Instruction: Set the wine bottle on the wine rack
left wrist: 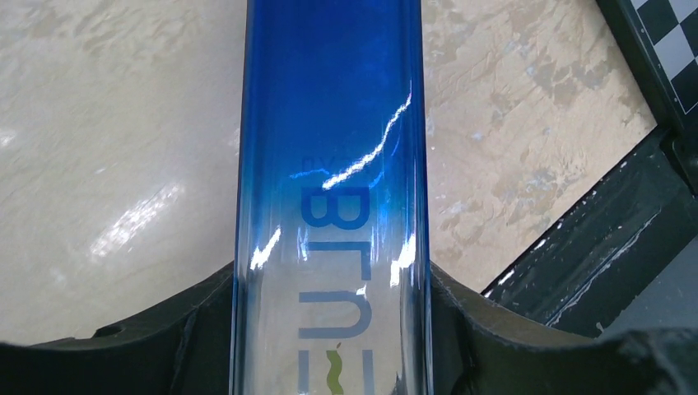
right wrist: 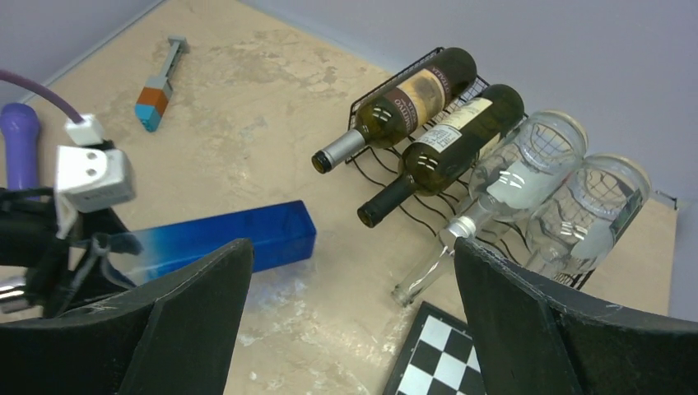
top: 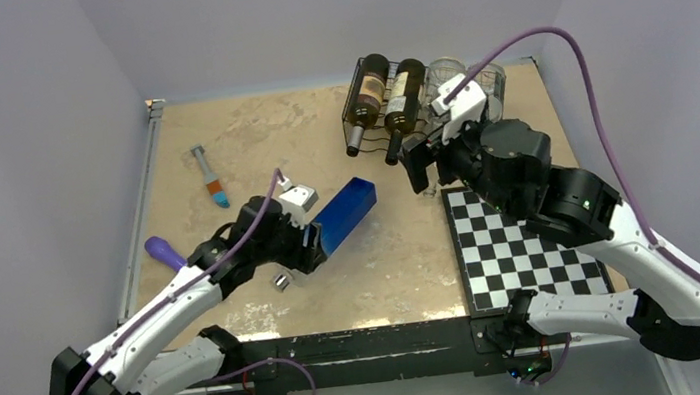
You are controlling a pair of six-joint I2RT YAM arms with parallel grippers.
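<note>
1. The left gripper (top: 316, 236) pinches the blue bottle (top: 348, 210) by its clear end, near the middle of the table (top: 218, 143).
2. Its long side points at the wine rack (top: 353, 116) — well apart.
3. The right gripper (right wrist: 352, 262) is spread wide — nearer the rack.

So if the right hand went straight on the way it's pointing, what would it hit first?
Probably the wall: the right hand is open and aimed nearly level, over the gap between the blue bottle and the neck of the nearer dark bottle. Depth is unclear, so that neck could come first.
</note>
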